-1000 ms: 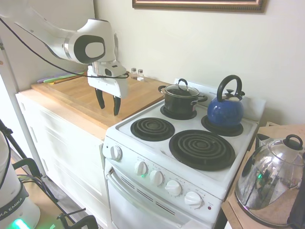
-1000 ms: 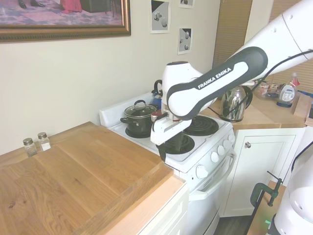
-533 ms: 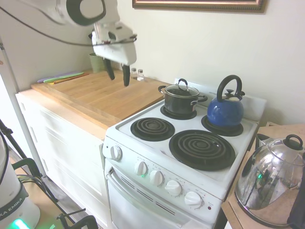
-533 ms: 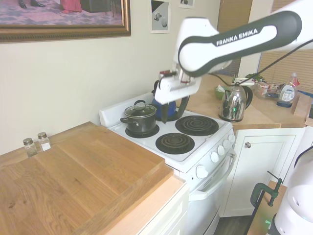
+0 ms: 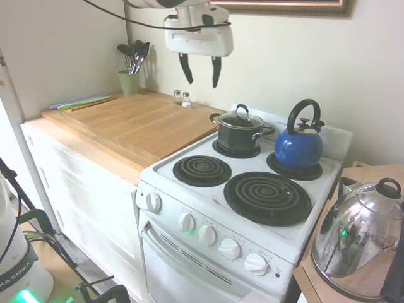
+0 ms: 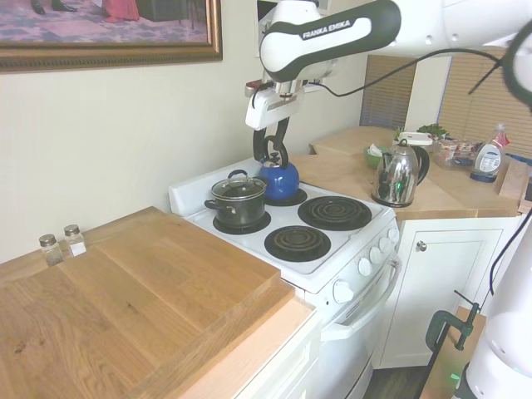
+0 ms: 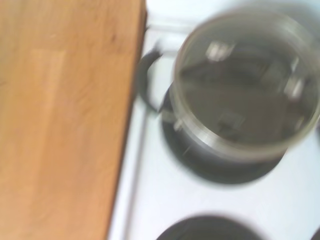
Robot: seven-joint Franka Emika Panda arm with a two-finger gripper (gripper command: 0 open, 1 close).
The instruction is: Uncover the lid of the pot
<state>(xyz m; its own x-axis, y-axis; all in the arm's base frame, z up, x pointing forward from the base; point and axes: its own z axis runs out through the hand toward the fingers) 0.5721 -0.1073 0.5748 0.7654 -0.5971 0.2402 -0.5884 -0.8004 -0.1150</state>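
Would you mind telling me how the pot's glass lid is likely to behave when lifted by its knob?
The lid looks rigid glass, so probably fragile if dropped. Its small black knob may pivot between the open end effector fingers. It likely sits loosely on the pot.

White Franka arm (image 6: 349, 29), glossy rounded links. Dark grey band along forearm link, white lettering "FRANKA EMIKA" on it. Black cable running from arm toward wrist block. White boxy hand housing below wrist, small red detail at its end in second exterior view. Gripper (image 5: 199, 69): two slim black fingers (image 5: 216, 71) hanging from white housing, clear gap between them. Wrist camera module on housing, dark. White rounded base (image 5: 22, 274), white "EMIKA" lettering, green light glowing low on it.
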